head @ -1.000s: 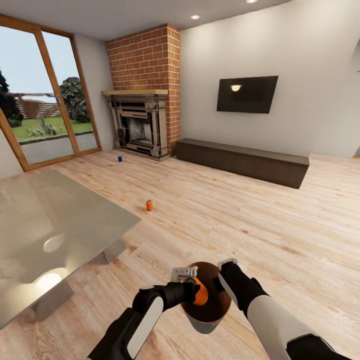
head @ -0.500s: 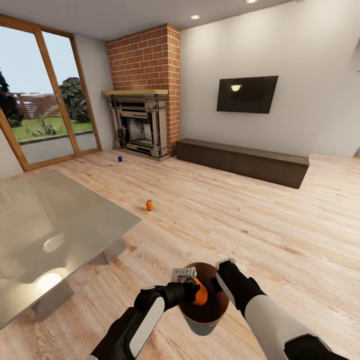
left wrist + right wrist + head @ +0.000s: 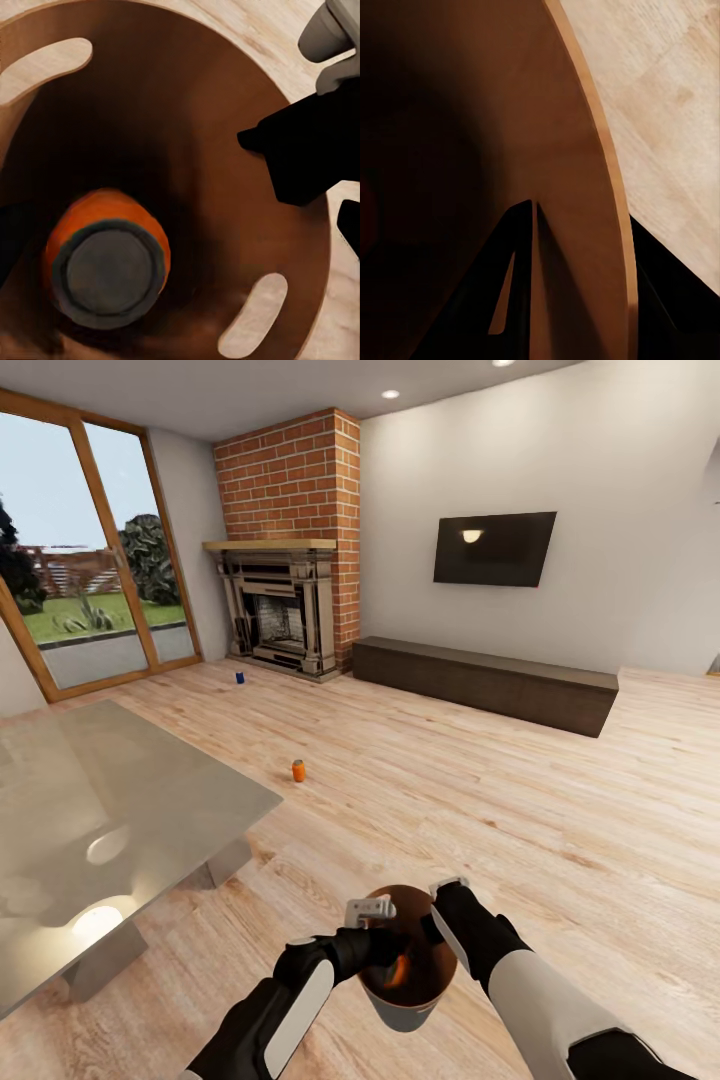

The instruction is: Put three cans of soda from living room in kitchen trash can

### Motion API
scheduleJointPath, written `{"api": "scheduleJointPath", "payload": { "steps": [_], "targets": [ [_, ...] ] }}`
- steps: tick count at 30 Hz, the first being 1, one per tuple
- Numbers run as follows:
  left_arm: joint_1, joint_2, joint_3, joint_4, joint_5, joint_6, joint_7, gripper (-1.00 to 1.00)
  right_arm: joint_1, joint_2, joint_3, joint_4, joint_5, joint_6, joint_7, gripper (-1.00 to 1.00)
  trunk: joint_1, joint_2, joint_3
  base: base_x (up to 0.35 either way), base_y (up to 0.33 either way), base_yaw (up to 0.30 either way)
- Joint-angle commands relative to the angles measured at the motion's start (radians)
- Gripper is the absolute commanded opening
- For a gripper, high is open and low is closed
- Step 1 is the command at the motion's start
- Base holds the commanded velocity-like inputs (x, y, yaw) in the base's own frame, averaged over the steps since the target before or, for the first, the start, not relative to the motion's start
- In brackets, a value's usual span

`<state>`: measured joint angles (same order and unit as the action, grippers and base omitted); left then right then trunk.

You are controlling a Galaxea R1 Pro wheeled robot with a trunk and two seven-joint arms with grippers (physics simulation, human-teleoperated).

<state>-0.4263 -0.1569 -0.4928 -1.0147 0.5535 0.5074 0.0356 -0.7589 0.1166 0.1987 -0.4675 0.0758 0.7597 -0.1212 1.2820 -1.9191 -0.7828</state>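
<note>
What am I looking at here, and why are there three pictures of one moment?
It is a simulated two-armed robot in a living room. The wide picture comes from a camera on its head; the other two come from cameras on each wrist. Its right fingers pinch the wall of a brown bin, holding it above the wood floor. An orange can lies inside the bin, below the open left fingers. Another orange can and a blue can stand on the floor, beyond a glass table.
</note>
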Motion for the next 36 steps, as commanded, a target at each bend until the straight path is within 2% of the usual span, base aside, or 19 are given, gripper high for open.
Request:
{"api": "scheduleJointPath", "payload": {
  "steps": [1, 15, 16, 23, 31, 36],
  "targets": [
    [0.0, 0.0, -0.001, 0.0, 0.001, -0.002, 0.0, 1.0, 0.0, -0.001, -0.001, 0.0, -0.006, -0.001, 0.005, -1.0, 0.0, 0.0, 0.0, 0.0, 0.0, 0.0],
    [0.0, 0.003, -0.004, -0.01, 0.002, -0.007, -0.001, 1.0, -0.001, -0.016, -0.012, 0.0, -0.004, 0.011, 0.02, -1.0, 0.0, 0.0, 0.0, 0.0, 0.0, 0.0],
    [0.0, 0.004, -0.004, -0.013, 0.002, -0.006, -0.003, 1.0, -0.003, -0.036, -0.013, 0.0, -0.004, 0.014, 0.042, -1.0, 0.0, 0.0, 0.0, 0.0, 0.0, 0.0],
    [0.001, 0.009, -0.004, -0.04, 0.003, -0.004, -0.011, 1.0, -0.012, -0.124, -0.015, 0.001, -0.002, 0.017, 0.134, -1.0, 0.0, 0.0, 0.0, 0.0, 0.0, 0.0],
    [0.002, 0.015, -0.004, -0.098, 0.004, 0.01, -0.011, 1.0, -0.014, -0.17, -0.015, 0.001, 0.0, 0.018, 0.154, -1.0, 0.0, 0.0, 0.0, 0.0, 0.0, 0.0],
    [0.003, 0.016, -0.003, -0.136, 0.008, 0.013, -0.011, 1.0, -0.015, -0.209, -0.016, 0.0, -0.001, 0.016, 0.156, -1.0, 0.0, 0.0, 0.0, 0.0, 0.0, 0.0]
  ]
}}
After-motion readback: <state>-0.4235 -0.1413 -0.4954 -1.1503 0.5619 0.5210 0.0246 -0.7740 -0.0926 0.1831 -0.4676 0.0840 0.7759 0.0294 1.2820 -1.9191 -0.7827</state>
